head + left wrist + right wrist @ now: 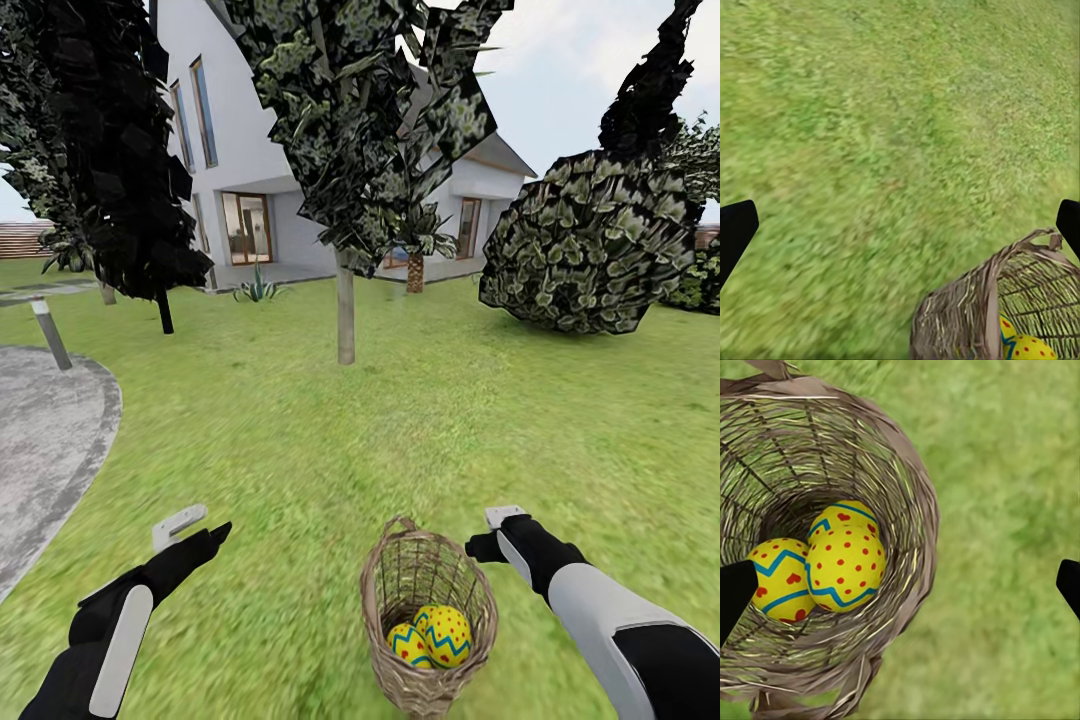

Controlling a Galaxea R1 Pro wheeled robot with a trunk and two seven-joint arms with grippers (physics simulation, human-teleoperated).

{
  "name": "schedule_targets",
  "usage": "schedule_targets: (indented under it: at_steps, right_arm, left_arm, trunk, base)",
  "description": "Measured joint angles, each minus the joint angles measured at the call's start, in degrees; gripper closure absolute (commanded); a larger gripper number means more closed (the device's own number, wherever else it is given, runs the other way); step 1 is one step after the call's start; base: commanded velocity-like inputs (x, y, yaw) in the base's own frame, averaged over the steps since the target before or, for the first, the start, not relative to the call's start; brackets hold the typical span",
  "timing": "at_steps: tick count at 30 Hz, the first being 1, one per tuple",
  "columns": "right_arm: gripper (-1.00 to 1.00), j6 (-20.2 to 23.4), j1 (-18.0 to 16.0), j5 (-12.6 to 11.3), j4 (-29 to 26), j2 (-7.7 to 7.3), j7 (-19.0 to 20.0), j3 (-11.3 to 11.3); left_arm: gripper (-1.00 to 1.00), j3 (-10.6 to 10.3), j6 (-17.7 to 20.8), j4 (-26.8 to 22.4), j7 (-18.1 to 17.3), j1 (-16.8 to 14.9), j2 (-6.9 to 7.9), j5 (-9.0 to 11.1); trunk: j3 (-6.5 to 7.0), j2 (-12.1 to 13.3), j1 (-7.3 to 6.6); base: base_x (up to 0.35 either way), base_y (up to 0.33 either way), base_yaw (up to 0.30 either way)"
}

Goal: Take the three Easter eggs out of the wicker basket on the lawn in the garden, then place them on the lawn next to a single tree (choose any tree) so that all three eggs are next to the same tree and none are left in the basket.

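No egg has been removed: all three eggs [844,566] lie in the bottom of the basket [428,610], which stands on the lawn [400,420] between the arms. The left gripper [190,528] and right gripper [497,530] hang spread wide and empty. The pale-trunked tree [346,315] stands well ahead, so lifting, carrying and placing all remain.

Wicker basket [428,628] upright on the lawn [300,440], low in the head view, between two claws. Easter eggs [434,636] bunched inside at the bottom: two plainly seen, a third hard to tell. Left claw [192,528] hovering over grass, well left of the basket, fingers spread. Right claw [497,533] just beside the basket's rim, grip unclear. Pale-trunked tree [346,320] straight ahead, round bush [590,245] to the right, grey patio [45,440] at left, white house [250,130] behind.
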Motion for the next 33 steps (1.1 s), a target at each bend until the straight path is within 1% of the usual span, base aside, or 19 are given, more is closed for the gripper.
schedule_targets:
  at_steps: [14,17,18,21,33]
  right_arm:
    - [-1.00,-0.09,0.00,0.00,-0.09,-0.09,-0.02,-0.13]
    - [-1.00,-0.33,0.00,0.00,-0.09,-0.07,-0.06,-0.13]
    - [-1.00,-0.37,0.00,0.02,-0.09,-0.08,-0.07,-0.13]
    - [-1.00,-0.40,0.00,0.06,-0.08,-0.08,-0.08,-0.13]
    - [-1.00,-0.41,0.00,0.08,-0.09,-0.09,-0.08,-0.13]
  left_arm:
    - [-1.00,0.00,0.00,-0.02,0.00,0.00,0.07,0.00]
    - [-1.00,0.60,0.00,-0.18,0.00,-0.01,0.07,-0.01]
    - [-1.00,1.34,0.00,-0.26,0.00,0.00,0.07,-0.03]
    - [-1.00,2.10,0.00,-0.33,0.00,0.00,0.07,-0.01]
    - [-1.00,2.39,0.16,-1.03,-0.01,0.01,0.01,0.00]
  trunk:
    - [-2.51,-5.62,3.08]
    - [-3.05,-6.82,3.73]
    - [-3.23,-7.22,3.95]
    - [-3.77,-8.42,4.61]
    - [-5.93,-13.24,7.25]
  base:
    - [0.000,0.000,0.000]
    - [0.000,0.000,0.000]
    - [0.000,0.000,0.000]
    - [0.000,0.000,0.000]
    - [0.000,0.000,0.000]
